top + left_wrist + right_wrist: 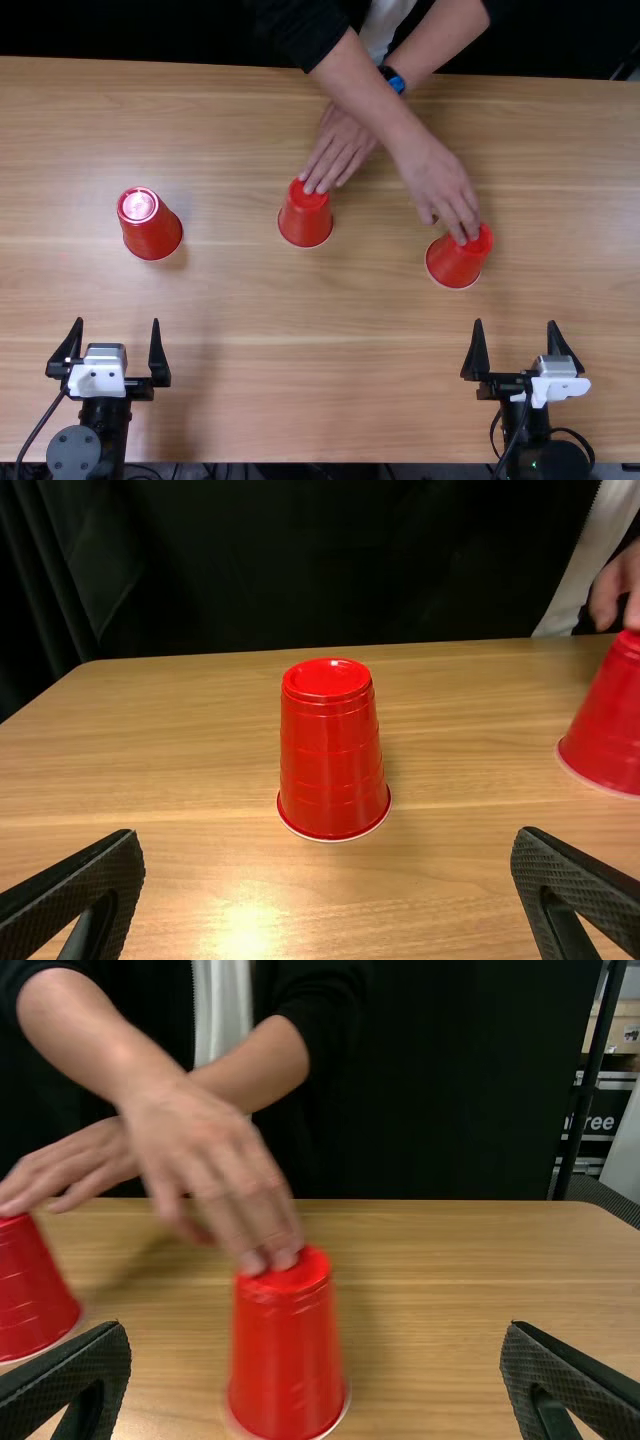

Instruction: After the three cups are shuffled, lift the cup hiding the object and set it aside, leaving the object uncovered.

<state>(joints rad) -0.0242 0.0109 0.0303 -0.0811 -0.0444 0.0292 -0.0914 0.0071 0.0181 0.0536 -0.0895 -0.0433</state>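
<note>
Three red cups stand upside down on the wooden table (320, 330). The left cup (149, 222) (332, 750) stands alone, ahead of my left gripper (113, 345), which is open near the table's front edge. A person's crossed hands rest on the other two: one hand (338, 150) on the middle cup (306, 213) (606, 730) (28, 1282), the other hand (447, 192) (215, 1175) on the right cup (460, 257) (285, 1350). My right gripper (514, 345) is open at the front edge, just before the right cup. The hidden object is under one of the cups.
The person stands at the table's far edge, forearms crossing over the far middle. A black curtain hangs behind the table. Bare wood lies between the cups and both grippers.
</note>
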